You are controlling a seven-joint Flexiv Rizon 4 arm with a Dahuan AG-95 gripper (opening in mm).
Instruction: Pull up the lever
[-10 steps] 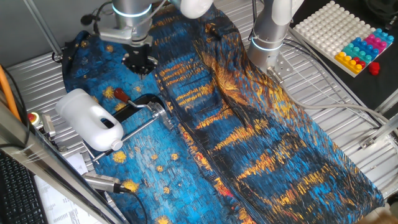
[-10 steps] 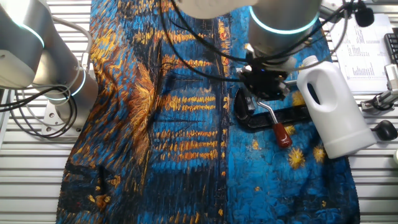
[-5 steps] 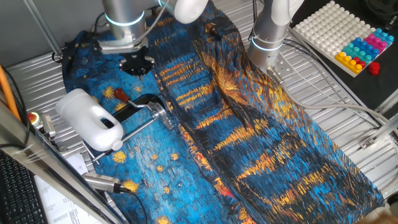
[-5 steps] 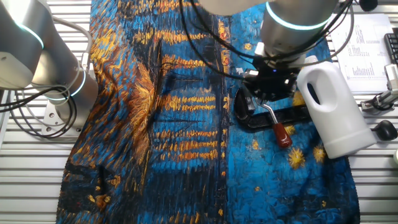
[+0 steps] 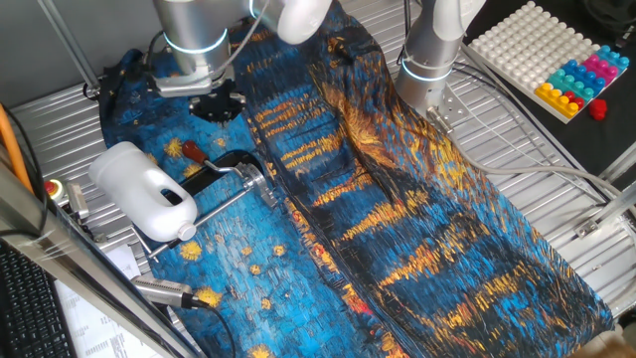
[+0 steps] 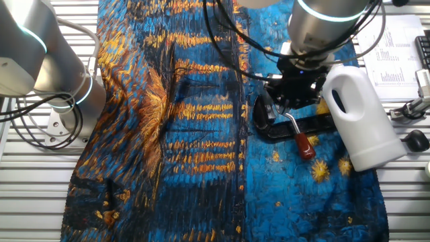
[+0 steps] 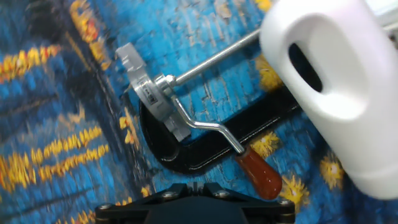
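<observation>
Over the patterned cloth [image 5: 397, 219]: the claw [image 5: 219, 103] hung above the clamp [image 6: 295, 128], touching nothing.
Change: across the last second the claw had barely shifted, staying above the clamp.
Lever: the lever [image 7: 239, 155] lay low across the black clamp body, its dark red sleeve pointing at the hand camera, just beside the jug.
Claw state: fingers pressed together.
Rod: the silver rod [image 7: 211, 59] ran off under the jug.
Meaning: approach was likely under way; the lever was not yet gripped or raised.
Bench: ribbed metal bench [image 5: 537, 139] carried all.
</observation>
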